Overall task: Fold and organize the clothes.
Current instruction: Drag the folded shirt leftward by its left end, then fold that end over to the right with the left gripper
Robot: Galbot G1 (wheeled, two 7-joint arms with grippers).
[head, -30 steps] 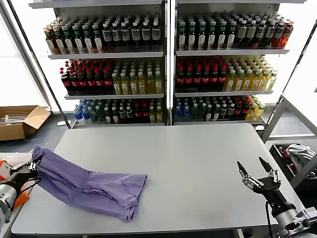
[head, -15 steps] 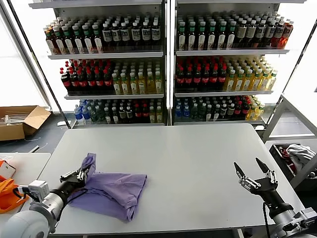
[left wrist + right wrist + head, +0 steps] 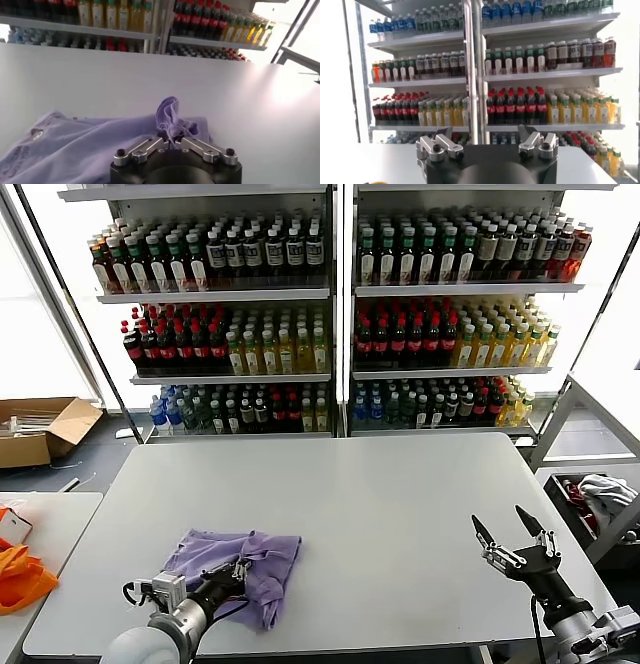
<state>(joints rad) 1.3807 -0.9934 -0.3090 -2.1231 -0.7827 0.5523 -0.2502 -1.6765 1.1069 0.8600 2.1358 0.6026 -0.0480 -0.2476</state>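
Lavender fabric, the T-shirt point(image 3: 238, 559), lies bunched in a compact heap on the grey table point(image 3: 380, 504) near its front left edge in the head view. The left gripper point(image 3: 237, 569) sits on the heap's near side, while the right gripper point(image 3: 510, 534) hovers over the table's front right corner with its fingers spread apart, holding nothing. An orange cloth point(image 3: 20, 576) rests on a side surface at far left (outside both wrist views).

From the left wrist, the left gripper point(image 3: 171, 138) is pinched on a raised, crumpled fold of the T-shirt point(image 3: 90, 147); part of the dark print shows on the thin, wrinkled fabric.

The right wrist view shows its gripper point(image 3: 487, 142) against drink shelves point(image 3: 545, 80).
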